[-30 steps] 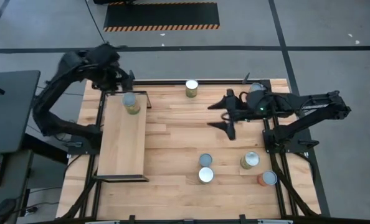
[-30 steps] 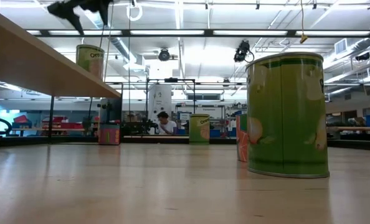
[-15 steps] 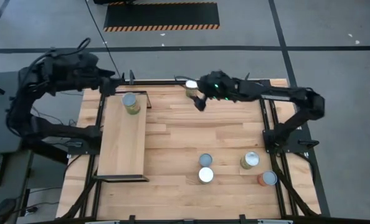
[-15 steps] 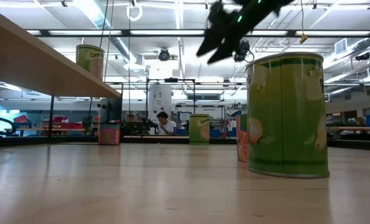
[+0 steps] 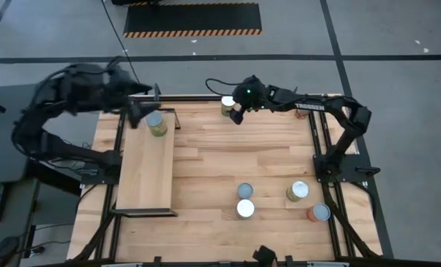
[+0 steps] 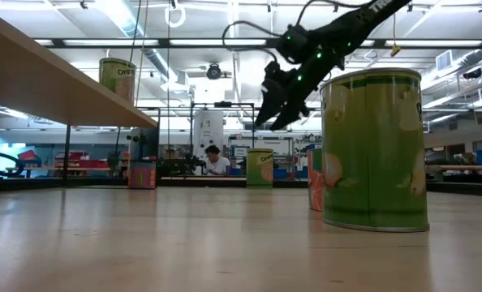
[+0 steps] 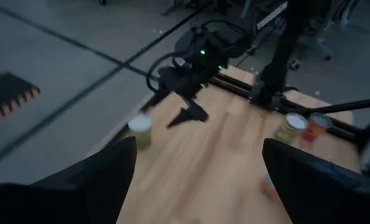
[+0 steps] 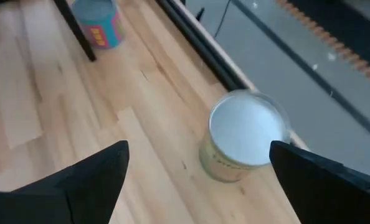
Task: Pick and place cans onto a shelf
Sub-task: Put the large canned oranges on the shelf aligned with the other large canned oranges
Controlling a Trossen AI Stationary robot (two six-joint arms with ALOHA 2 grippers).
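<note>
High view shows the right gripper (image 5: 235, 115), jaws wide and empty, just right of the can (image 5: 227, 104) at twelve o'clock, needing descent and closing.

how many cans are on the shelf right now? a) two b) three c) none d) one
d) In the high view a single can stands at the far end of the shelf; the other cans, such as the one by the right gripper at the table's far edge, are on the tabletop.
</note>
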